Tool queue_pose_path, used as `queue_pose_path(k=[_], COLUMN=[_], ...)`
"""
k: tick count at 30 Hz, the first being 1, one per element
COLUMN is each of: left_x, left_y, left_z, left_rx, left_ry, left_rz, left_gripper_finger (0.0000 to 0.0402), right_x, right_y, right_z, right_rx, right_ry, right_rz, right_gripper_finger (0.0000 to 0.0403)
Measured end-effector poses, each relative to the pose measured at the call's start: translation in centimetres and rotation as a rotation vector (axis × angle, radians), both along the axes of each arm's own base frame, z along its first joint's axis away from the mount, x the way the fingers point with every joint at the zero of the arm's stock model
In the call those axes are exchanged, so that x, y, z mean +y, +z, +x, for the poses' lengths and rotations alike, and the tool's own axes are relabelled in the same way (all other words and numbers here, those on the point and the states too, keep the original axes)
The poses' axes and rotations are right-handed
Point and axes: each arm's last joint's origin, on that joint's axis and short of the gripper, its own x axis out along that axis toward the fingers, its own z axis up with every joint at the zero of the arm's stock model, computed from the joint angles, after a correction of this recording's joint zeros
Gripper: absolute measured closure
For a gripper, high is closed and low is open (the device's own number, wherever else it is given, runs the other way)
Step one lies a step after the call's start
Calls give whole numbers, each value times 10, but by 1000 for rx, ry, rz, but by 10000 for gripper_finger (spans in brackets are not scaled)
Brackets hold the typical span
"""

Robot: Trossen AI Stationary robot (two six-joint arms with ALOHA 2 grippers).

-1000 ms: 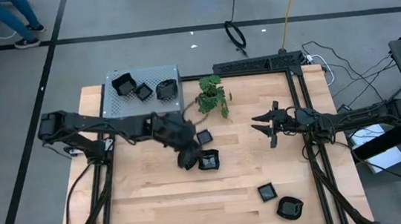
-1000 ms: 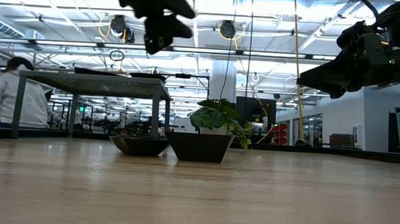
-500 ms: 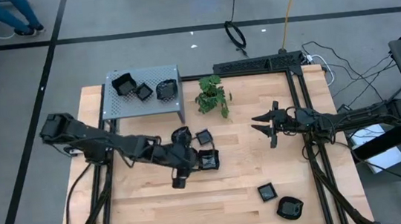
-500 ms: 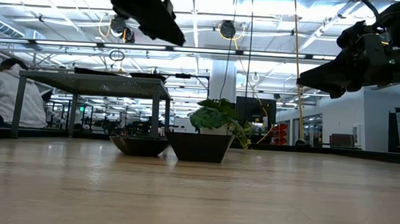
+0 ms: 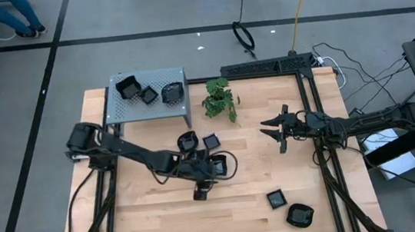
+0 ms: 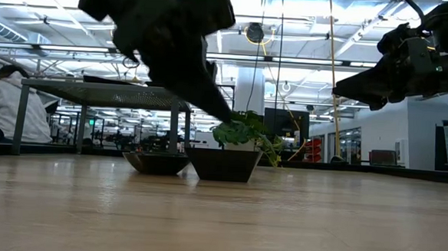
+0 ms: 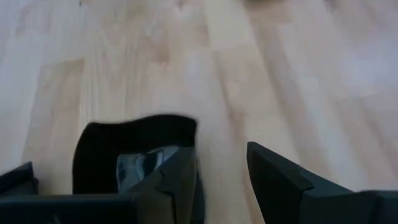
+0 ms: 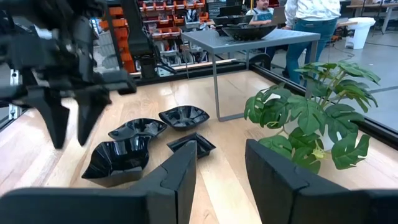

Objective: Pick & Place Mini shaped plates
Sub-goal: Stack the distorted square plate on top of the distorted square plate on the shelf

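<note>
Several mini shaped plates, glossy black, show here. A wavy-edged plate (image 5: 218,165) (image 8: 121,158) lies mid-table, with a roundish plate (image 5: 187,140) and a small square plate (image 5: 211,141) just beyond it. Two more plates (image 5: 276,198) (image 5: 299,215) lie near the near right corner. Three plates (image 5: 148,96) rest on the grey perforated box. My left gripper (image 5: 206,172) (image 7: 221,180) (image 6: 223,116) hangs open over the wavy-edged plate (image 7: 134,149), one finger above its rim and one beside it, apart from it in the low view. My right gripper (image 5: 277,132) (image 8: 221,168) waits open in the air to the right.
The grey perforated box (image 5: 122,109) stands on legs at the far left corner. A small green leafy plant (image 5: 221,97) (image 8: 317,118) stands beside it, just beyond the middle plates. A dark frame (image 5: 312,120) borders the table. A person (image 6: 6,102) sits in the room beyond.
My left arm has swung away from the grey box toward the table's right and near edge, and its gripper has come down from high in the air to just above the wavy-edged plate. The plates have stayed in place.
</note>
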Motion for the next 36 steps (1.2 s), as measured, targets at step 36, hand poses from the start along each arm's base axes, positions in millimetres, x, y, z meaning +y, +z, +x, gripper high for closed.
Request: queue_pose_path(k=[36], left_x=[9], left_y=[86], left_z=[-8], left_rx=[-277], left_ry=[301], left_rz=[166], left_gripper_finger=[394], right_x=[0], right_y=[-2], right_z=[0], right_rx=[15], right_ry=[0], right_rz=[2], right_gripper_finger=[275])
